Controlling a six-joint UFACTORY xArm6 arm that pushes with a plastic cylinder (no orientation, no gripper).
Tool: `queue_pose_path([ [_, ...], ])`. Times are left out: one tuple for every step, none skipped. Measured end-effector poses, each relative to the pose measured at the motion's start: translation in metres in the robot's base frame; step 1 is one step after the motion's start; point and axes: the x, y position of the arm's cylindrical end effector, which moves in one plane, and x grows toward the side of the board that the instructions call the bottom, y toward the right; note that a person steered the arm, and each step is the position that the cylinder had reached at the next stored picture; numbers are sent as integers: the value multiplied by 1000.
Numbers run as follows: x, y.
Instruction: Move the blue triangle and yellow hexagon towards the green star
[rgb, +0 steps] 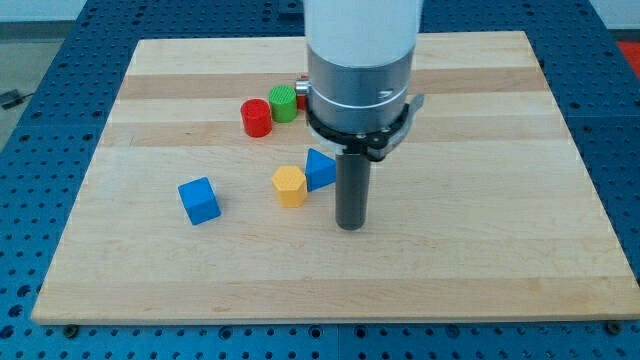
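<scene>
The blue triangle lies near the board's middle, touching the yellow hexagon on its left. My tip rests on the board just right of and below the blue triangle, a small gap away. I do not see a green star; my arm's wide body hides part of the board behind it.
A red cylinder and a green cylinder stand side by side toward the view's top, with a bit of another red block at the arm's edge. A blue cube sits at the left. The wooden board lies on a blue perforated table.
</scene>
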Motion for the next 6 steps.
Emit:
queue_pose_path([
  [-7,-20],
  [-7,-51],
  [-7,-84],
  [-7,-122],
  [-7,-125],
  [-7,-110],
])
